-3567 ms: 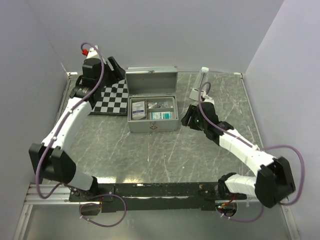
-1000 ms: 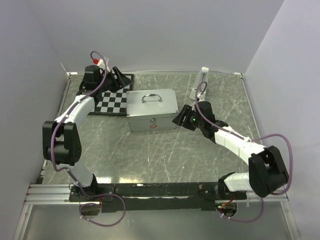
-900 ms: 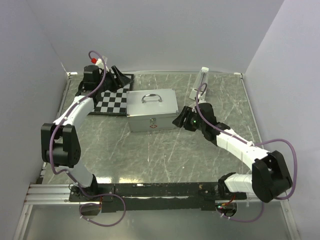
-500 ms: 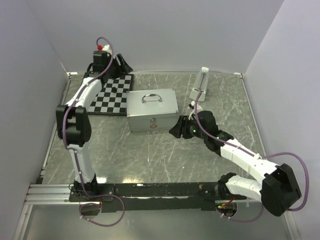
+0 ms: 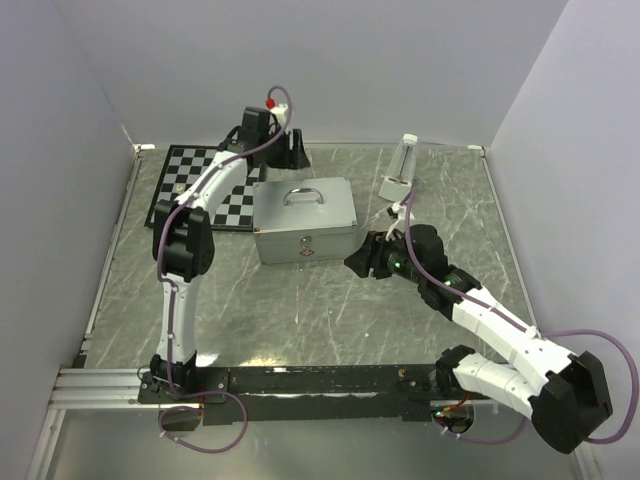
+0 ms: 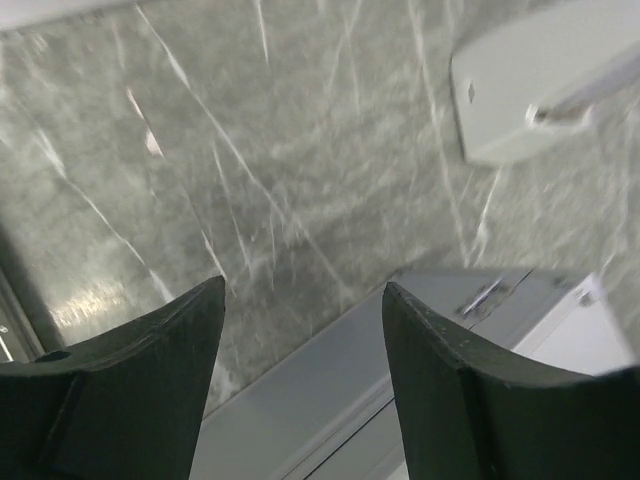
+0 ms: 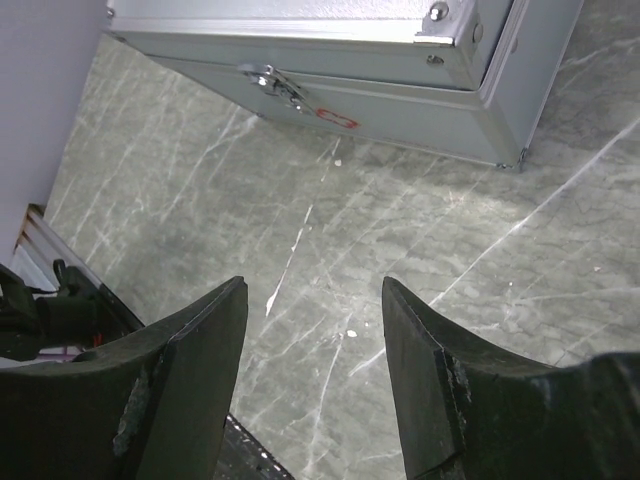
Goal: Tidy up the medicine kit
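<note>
The medicine kit (image 5: 303,222) is a silver case standing mid-table with its lid shut and its handle (image 5: 303,196) lying on top. My left gripper (image 5: 296,152) is open and empty, just behind the case; in the left wrist view (image 6: 303,290) the case's back edge (image 6: 400,400) lies below its fingers. My right gripper (image 5: 358,262) is open and empty, well above the table by the case's front right corner. The right wrist view (image 7: 313,285) shows the case front (image 7: 400,60), its latch (image 7: 272,80) and the red mark (image 7: 338,118) ahead of the fingers.
A black-and-white checkerboard (image 5: 195,185) lies to the left of the case. A small clear and white object (image 5: 398,170) stands at the back right; its white base shows in the left wrist view (image 6: 530,90). Walls close the table at the back and both sides.
The case lid, open at first, is now shut. My left arm has swung from the back left corner to behind the case. My right gripper has drawn back a little toward the near side.
</note>
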Tool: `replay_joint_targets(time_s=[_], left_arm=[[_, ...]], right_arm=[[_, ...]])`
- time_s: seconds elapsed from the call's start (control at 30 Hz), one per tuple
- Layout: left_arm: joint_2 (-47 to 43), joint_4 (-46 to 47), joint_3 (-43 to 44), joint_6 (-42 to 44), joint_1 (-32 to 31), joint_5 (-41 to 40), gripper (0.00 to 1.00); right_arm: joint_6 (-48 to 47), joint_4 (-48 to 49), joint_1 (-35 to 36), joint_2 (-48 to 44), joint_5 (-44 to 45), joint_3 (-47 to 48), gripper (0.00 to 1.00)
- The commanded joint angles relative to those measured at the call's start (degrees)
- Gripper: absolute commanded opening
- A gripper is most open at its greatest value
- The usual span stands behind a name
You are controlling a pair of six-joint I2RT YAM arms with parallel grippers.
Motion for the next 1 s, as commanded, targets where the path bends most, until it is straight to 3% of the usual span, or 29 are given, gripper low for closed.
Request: replay_joint_targets(time_s=[0.0, 0.33, 0.57, 0.83, 0.97], left_arm=[[-3.43, -1.83, -6.17, 5.49, -1.79, 0.52, 0.68], [-11.96, 0.55, -19.54, 3.99, -3.99, 2.72, 0.65], [-15.21, -1.04, -26.56, 1.71, -6.28, 0.96, 0.64], [-22.86, 6.78, -38.44, -8.03, -6.28, -1.50, 0.64], [-25.49, 9.68, -43.88, -12.34, -6.28, -4.14, 0.64]], right_arm=[[-0.15, -0.74, 0.18, -2.79, 1.34, -0.06, 0.63], [0.73, 0.40, 0.17, -3.06, 2.31, 0.20, 0.64], [0.21, 6.27, 0.88, -2.97, -3.13, -4.18, 0.63], [-0.23, 14.54, 5.27, -6.04, -4.63, -12.71, 0.65], [0.29, 15.61, 6.68, -3.85, -1.31, -13.25, 0.65]])
